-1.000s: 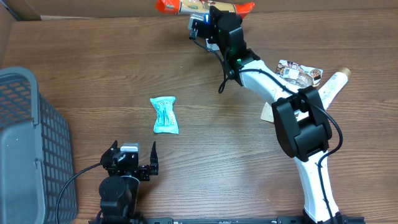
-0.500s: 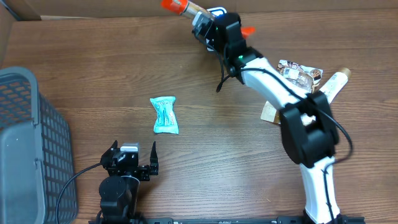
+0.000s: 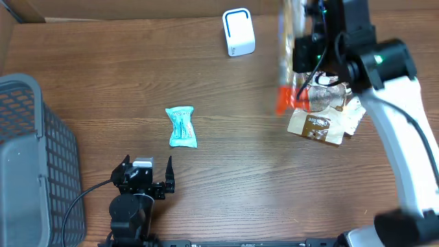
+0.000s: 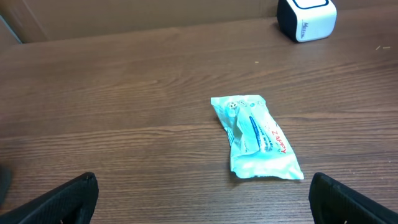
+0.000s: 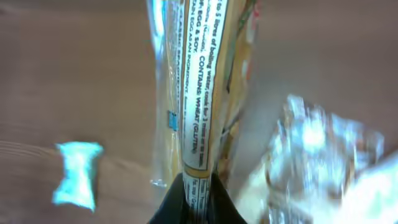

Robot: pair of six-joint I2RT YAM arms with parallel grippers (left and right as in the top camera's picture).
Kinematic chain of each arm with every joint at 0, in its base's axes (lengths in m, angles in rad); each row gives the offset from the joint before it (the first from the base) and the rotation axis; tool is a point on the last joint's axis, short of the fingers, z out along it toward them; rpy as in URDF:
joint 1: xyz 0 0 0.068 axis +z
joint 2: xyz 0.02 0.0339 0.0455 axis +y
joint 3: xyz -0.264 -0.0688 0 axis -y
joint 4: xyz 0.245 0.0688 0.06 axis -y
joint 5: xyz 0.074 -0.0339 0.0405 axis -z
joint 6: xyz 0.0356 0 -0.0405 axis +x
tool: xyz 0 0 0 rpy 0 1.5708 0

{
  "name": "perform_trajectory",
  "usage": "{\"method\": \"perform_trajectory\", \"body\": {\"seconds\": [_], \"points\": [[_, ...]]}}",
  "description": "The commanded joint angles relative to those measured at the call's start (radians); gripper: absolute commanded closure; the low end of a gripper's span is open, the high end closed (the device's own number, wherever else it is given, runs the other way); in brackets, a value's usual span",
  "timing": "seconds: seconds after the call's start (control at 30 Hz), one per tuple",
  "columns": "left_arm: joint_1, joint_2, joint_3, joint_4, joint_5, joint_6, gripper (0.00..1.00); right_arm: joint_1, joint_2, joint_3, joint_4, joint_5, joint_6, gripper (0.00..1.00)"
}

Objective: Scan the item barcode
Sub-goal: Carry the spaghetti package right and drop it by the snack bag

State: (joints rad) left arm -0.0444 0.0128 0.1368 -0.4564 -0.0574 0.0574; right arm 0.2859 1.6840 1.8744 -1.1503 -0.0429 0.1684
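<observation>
Grips a long clear-wrapped food package (image 5: 198,93) in the right claw (image 5: 194,194), clenched on the printed allergen strip near the middle. Holds it lifted above the right half of the tabletop (image 3: 226,185), its orange end blurred, close to a heap of brown and silver snack packets (image 3: 322,125) towards the right edge. Shows the left claw (image 3: 147,167) low by the near edge, spread wide and empty. Shows a teal sachet (image 3: 182,127) lying flat just beyond that claw, left of centre. Shows a white scanner box (image 3: 238,32) by the far edge, well apart from the package, and a grey mesh basket (image 3: 27,137) at the left edge.
</observation>
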Motion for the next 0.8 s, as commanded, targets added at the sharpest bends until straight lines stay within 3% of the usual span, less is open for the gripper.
{"method": "perform_trajectory", "body": {"seconds": [0.0, 0.2, 0.43, 0.5, 0.53, 0.63, 0.77], "points": [[0.000, -0.008, -0.006, 0.000, -0.009, -0.013, 0.00, -0.084, 0.116, -0.023, -0.043, -0.019, 0.093, 0.96], [0.000, -0.008, -0.006, 0.000, -0.009, -0.013, 0.00, -0.254, 0.212, -0.113, -0.050, -0.046, 0.050, 0.96], [0.000, -0.008, -0.006, 0.000, -0.009, -0.013, 0.00, -0.356, 0.246, -0.179, -0.060, -0.060, -0.040, 0.96], [0.000, -0.008, -0.006, 0.000, -0.009, -0.013, 0.01, -0.372, 0.246, -0.181, -0.080, -0.060, -0.039, 0.63], [0.000, -0.008, -0.006, 0.000, -0.009, -0.013, 0.00, -0.372, 0.246, -0.181, -0.087, -0.060, -0.040, 0.54], [0.000, -0.008, -0.006, 0.000, -0.009, -0.013, 0.01, -0.372, 0.246, -0.176, -0.095, -0.087, -0.045, 0.33], [0.000, -0.008, -0.006, 0.000, -0.009, -0.013, 0.01, -0.372, 0.246, -0.084, -0.146, -0.282, -0.126, 0.20]]}}
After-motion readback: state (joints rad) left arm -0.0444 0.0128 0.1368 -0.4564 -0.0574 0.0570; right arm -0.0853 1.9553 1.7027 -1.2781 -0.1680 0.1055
